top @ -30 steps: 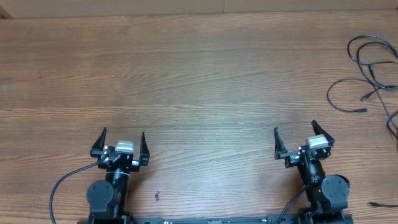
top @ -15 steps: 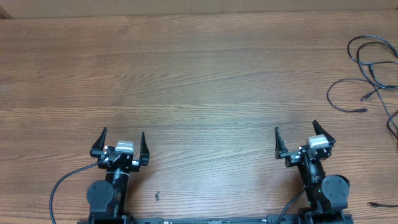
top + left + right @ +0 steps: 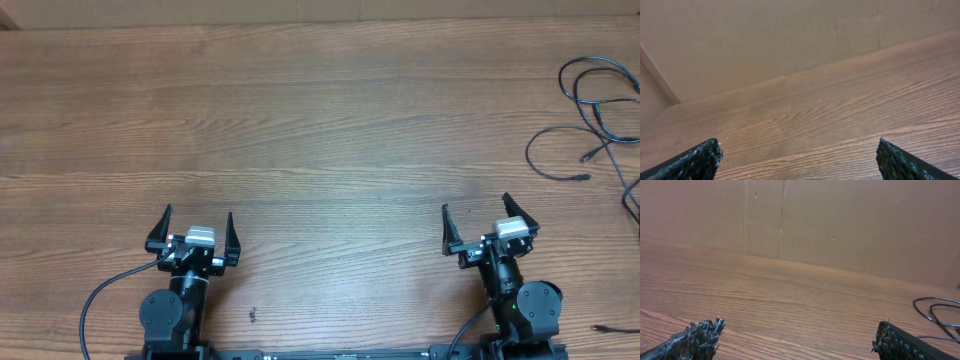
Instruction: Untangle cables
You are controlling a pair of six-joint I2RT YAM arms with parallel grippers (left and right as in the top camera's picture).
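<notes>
**A:** The cables (image 3: pixel 598 102) lie at the far right edge of the table (image 3: pixel 320 120). They are thin black loops on the wood, well apart from both arms.

**B:** And nothing has hold of them. The right gripper (image 3: pixel 476 206) stands spread wide, with nothing between its fingers. The left gripper (image 3: pixel 197 214) is spread just as wide and is just as empty.

**A:** The count, then: two grippers and two small plug ends (image 3: pixel 585 158) showing from overhead. How many cords?

**B:** That cannot be told. The loops cross each other and run off the right border. The right wrist camera catches only a few curves of them (image 3: pixel 935 311), cut off at its edge. The left wrist camera shows wood grain and a brown wall (image 3: pixel 765 40) beyond its two dark fingertips (image 3: pixel 702 157).
</notes>
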